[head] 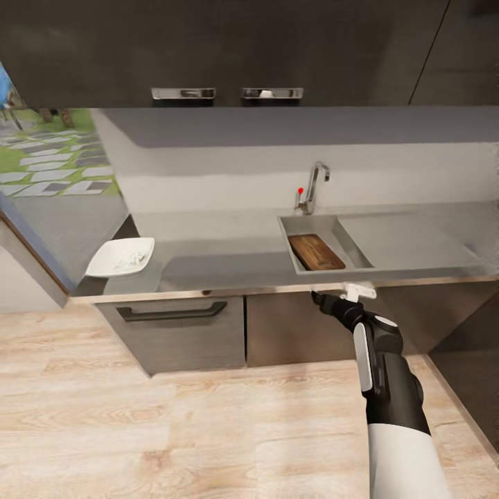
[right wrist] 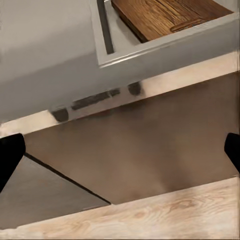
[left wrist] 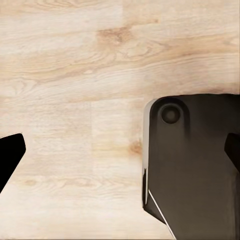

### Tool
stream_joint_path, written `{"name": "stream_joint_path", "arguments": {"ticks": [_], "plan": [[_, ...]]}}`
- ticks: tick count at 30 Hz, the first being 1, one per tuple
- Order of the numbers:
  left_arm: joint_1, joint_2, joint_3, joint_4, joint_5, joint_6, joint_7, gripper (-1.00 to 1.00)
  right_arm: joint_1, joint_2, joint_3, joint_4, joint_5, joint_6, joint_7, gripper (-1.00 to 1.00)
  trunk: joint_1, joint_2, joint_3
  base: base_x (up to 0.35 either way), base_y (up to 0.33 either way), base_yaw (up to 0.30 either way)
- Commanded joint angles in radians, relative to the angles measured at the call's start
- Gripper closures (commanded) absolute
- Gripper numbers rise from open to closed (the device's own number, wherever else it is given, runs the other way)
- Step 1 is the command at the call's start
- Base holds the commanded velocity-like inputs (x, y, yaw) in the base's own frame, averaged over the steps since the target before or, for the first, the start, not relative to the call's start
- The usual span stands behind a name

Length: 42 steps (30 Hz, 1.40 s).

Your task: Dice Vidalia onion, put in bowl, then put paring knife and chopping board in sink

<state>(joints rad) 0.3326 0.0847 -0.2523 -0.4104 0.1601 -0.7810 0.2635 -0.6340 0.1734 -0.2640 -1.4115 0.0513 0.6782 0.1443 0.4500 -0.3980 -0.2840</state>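
Observation:
The dark brown chopping board [head: 315, 251] lies inside the steel sink [head: 416, 239], in the basin under the curved faucet [head: 313, 186] with its red dot. In the right wrist view the chopping board [right wrist: 160, 15] shows past the sink's front rim [right wrist: 165, 47]. The white bowl [head: 121, 256] sits at the far left of the grey countertop [head: 222, 249] and holds small pale pieces [head: 129, 262]. My right gripper [head: 341, 294] [right wrist: 120, 155] is open and empty, just below the counter's front edge by the sink. My left gripper [left wrist: 120, 155] is open over the floor. The paring knife is out of view.
Grey-brown drawer fronts [head: 180, 326] with a dark handle [head: 170, 312] run under the counter. Dark wall cabinets [head: 229, 48] hang above. Light wood floor [head: 173, 430] spreads in front. The robot's dark base [left wrist: 195, 165] shows beneath the left gripper. A window [head: 48, 152] is at the left.

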Motion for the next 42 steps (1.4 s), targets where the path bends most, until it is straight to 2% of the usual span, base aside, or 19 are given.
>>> {"name": "stream_joint_path", "arguments": {"ticks": [1,4,7,9,11,12,13,14,15,18,20,23,28,29,34,35,38,39,42], "plan": [[0.000,0.001,-0.008,-0.002,0.010,-0.001,0.003,-1.00,-0.001,0.001,-0.003,0.001,0.006,0.005,0.007,-1.00,0.000,-0.002,-0.002,-0.289,0.000,0.000],[0.000,0.001,-0.008,-0.002,0.010,-0.002,0.003,-1.00,-0.001,0.001,-0.003,0.021,0.007,0.004,0.009,-1.00,0.000,-0.002,-0.002,-0.117,0.000,0.000],[0.000,0.002,-0.008,-0.003,0.009,-0.002,0.003,-1.00,-0.001,0.001,-0.005,0.099,0.010,-0.005,0.010,-1.00,0.000,-0.002,-0.002,-0.029,0.000,0.000],[0.000,0.002,-0.008,-0.003,0.009,-0.003,0.003,-1.00,-0.001,0.001,-0.006,0.178,0.021,-0.047,0.010,-1.00,0.000,-0.002,-0.002,-0.009,0.000,0.000],[0.000,0.003,-0.008,-0.004,0.009,-0.003,0.003,-1.00,-0.001,0.001,-0.007,0.317,0.044,-0.143,0.010,-1.00,0.000,-0.002,-0.002,-0.004,0.000,0.000],[0.000,0.002,-0.008,-0.004,0.009,-0.003,0.003,-1.00,-0.001,0.001,-0.008,0.420,0.065,-0.218,0.009,-1.00,0.000,-0.002,-0.002,-0.002,0.000,0.000],[0.000,0.002,-0.008,-0.005,0.010,-0.002,0.003,-1.00,-0.001,-0.026,-0.008,0.640,0.119,-0.404,0.008,-1.00,0.000,-0.002,-0.002,0.000,0.000,0.000],[0.000,0.002,-0.008,-0.006,0.010,-0.001,0.003,-1.00,-0.001,-0.053,-0.008,0.781,0.151,-0.534,0.007,-1.00,0.000,-0.002,-0.002,0.000,0.000,0.000],[0.000,0.002,-0.008,-0.006,0.010,-0.001,0.003,-1.00,-0.001,-0.065,-0.008,0.849,0.164,-0.599,0.006,-1.00,0.000,-0.002,-0.002,0.000,0.000,0.000],[0.000,0.001,-0.008,-0.007,0.010,0.000,0.003,-1.00,-0.001,-0.135,-0.008,1.218,0.202,-0.958,-0.001,-1.00,0.000,-0.002,-0.002,0.000,0.000,0.000],[0.000,0.002,-0.008,-0.007,0.010,0.000,0.003,-1.00,0.011,-0.165,-0.007,1.308,0.208,-1.071,-0.004,-1.00,0.000,-0.002,-0.002,0.000,0.000,0.000],[0.000,0.002,-0.008,-0.007,0.010,0.000,0.004,-1.00,0.102,-0.197,-0.007,1.375,0.214,-1.159,-0.006,-1.00,0.000,-0.002,-0.002,0.000,0.000,0.000],[0.000,0.003,-0.008,-0.007,0.010,0.000,0.005,-1.00,0.318,-0.217,-0.007,1.397,0.215,-1.255,-0.008,-1.00,0.000,-0.002,-0.002,0.000,0.000,0.000],[0.000,0.003,-0.008,-0.007,0.010,0.000,0.005,-1.00,0.341,-0.218,-0.007,1.397,0.215,-1.271,-0.008,-1.00,0.000,-0.002,-0.002,0.000,0.000,0.000],[0.000,0.003,-0.008,-0.009,0.010,0.000,0.006,-1.00,0.568,-0.223,-0.006,1.399,0.216,-1.467,-0.008,-1.00,0.000,-0.002,-0.002,0.000,0.000,0.000],[0.000,0.003,-0.008,-0.009,0.010,0.000,0.007,-1.00,0.591,-0.223,-0.006,1.399,0.216,-1.487,-0.008,-1.00,0.000,-0.002,-0.002,0.000,0.000,0.000],[0.000,0.003,-0.008,-0.010,0.010,0.001,0.010,-1.00,0.721,-0.218,-0.005,1.400,0.215,-1.594,-0.008,-1.00,0.000,-0.002,-0.002,0.000,0.000,0.000],[0.000,0.003,-0.008,-0.010,0.010,0.001,0.010,-1.00,0.754,-0.217,-0.005,1.400,0.215,-1.620,-0.009,-1.00,0.000,-0.002,-0.002,0.000,0.000,0.000],[0.000,0.003,-0.008,-0.011,0.010,0.002,0.011,-1.00,0.804,-0.222,-0.013,1.394,0.209,-1.653,-0.020,-1.00,0.000,-0.002,-0.002,0.000,0.000,0.000]]}}
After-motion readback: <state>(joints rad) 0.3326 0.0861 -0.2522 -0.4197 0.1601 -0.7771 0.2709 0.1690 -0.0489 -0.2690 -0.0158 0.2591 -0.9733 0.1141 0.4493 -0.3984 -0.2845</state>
